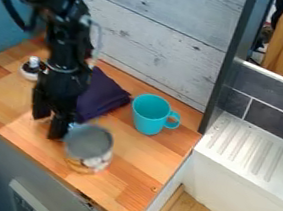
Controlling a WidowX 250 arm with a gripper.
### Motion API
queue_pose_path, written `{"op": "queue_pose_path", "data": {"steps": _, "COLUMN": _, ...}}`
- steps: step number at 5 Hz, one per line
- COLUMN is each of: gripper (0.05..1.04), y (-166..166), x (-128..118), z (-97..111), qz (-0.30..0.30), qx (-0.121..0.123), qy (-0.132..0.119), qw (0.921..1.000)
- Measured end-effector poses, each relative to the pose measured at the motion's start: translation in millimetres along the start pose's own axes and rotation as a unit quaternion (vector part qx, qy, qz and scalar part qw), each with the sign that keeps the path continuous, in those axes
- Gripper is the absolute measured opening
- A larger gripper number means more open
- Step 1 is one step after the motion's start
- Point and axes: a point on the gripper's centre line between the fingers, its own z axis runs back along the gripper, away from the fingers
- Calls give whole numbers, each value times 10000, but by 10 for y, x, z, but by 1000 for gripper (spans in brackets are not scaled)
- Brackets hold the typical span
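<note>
The black gripper [46, 127] hangs low over the left part of the wooden counter, its two fingers apart with nothing seen between them. Just right of it is a can [87, 150] with a grey top and a white and brown side, close to the right finger; whether they touch I cannot tell. Behind the gripper and partly hidden by it lies a folded dark purple cloth [102, 96]. A turquoise mug [149, 115] stands upright to the right of the cloth, handle to the right.
A small white and black object [32, 68] sits left of the arm on the counter [132, 159]. Behind rises a pale plank wall [162, 35]. Past the counter's right edge are a white ribbed drainboard [246, 147] and a dark upright post [228, 65].
</note>
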Motion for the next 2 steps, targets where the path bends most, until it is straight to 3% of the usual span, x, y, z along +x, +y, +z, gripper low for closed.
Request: {"op": "queue_pose_path", "data": {"steps": 2, "gripper": 1001, "y": -556, "x": 105, "z": 36, "qz": -294, "qx": -421, "qy": -66, "qw": 9987}}
